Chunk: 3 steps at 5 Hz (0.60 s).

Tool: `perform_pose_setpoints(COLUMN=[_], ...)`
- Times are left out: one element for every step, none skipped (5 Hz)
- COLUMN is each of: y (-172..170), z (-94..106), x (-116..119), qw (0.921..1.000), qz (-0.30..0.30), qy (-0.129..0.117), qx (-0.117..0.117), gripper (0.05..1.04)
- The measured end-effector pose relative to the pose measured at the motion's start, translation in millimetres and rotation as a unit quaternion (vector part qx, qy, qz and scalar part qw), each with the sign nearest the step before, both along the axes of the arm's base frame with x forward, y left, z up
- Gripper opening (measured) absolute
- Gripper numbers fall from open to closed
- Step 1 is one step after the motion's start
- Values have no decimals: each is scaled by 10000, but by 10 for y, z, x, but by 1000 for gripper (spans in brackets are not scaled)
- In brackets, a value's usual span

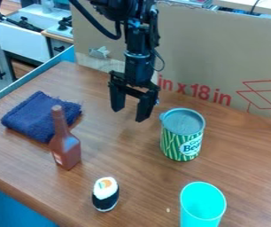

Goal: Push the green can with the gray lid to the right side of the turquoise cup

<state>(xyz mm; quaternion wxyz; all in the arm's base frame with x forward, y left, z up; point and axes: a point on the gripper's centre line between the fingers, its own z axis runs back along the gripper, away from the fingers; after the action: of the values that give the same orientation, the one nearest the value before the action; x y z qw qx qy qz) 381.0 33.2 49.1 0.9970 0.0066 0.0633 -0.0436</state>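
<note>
The black gripper (129,114) hangs over the back middle of the wooden table, its two fingers apart and nothing between them. Nearest to it, on the right, stands a green and white striped can (183,137) with a grey top. To the left are a folded dark blue cloth (38,116) and, in front of it, an upright brown bottle (66,148) with a narrow neck. Closer to the front edge is a sushi piece (105,194) with a white top and a dark band. A turquoise cup (202,206) stands at the front right.
Behind the wooden table (138,162) a large cardboard sheet (221,53) with red print stands as a wall. A blue edge (28,77) runs along the left side. A black cable hangs at the far left.
</note>
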Motion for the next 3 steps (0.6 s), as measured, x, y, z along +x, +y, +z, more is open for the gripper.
perform_pose_setpoints(y=[-228,-520,-892], z=[-24,-77,-93], x=[49,-68,-154], qw=[9994,9973,9936], qz=[-296,-687,-1080], qy=[-119,58,132], qx=[-111,-245,-288], gripper=[1001,1000,1000])
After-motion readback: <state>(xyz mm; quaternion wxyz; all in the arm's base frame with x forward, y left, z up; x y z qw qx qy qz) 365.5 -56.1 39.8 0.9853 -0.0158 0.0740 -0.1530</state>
